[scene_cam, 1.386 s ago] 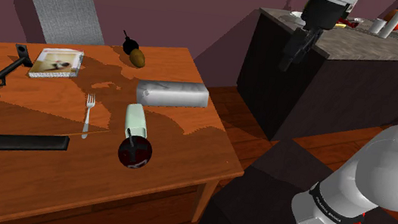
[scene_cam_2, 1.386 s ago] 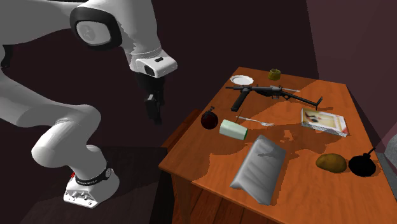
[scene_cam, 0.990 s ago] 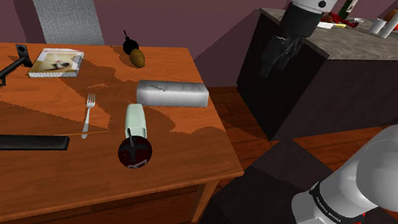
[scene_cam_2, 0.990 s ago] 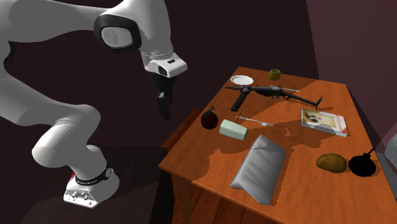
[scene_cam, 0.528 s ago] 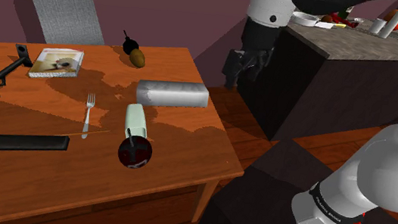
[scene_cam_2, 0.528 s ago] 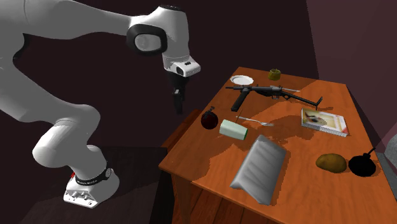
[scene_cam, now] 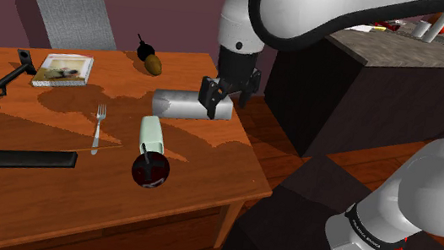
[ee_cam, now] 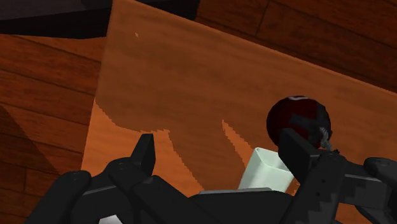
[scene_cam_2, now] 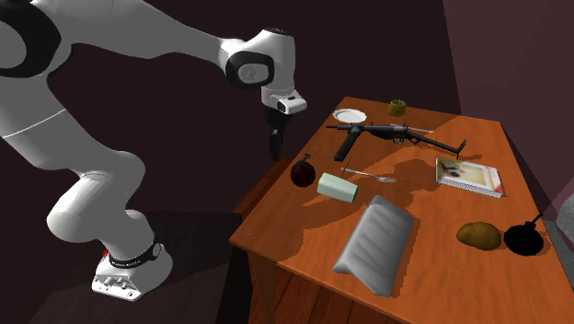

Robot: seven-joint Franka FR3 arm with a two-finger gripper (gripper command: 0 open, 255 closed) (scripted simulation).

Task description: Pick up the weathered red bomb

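Though the book (scene_cam: 64,69) cover carries print, we can't read it. We see the gripper (scene_cam: 227,105) right of centre in the shoulder view, fingers spread wide with nothing between them, overlapping the grey bag's (scene_cam: 182,104) end. The bomb (scene_cam: 149,170) sits on the table (scene_cam: 51,204) lower left of the gripper, apart from it and just beside the pale green box (scene_cam: 152,134). In the wrist view it's just past one fingertip (ee_cam: 299,153). It's a dark red ball with blotchy dark patches and a black cap.

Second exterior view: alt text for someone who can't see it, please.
A white arm holds its black gripper near the edge of the wooden table, short of the dark red bomb. A pale green block lies beside the bomb.
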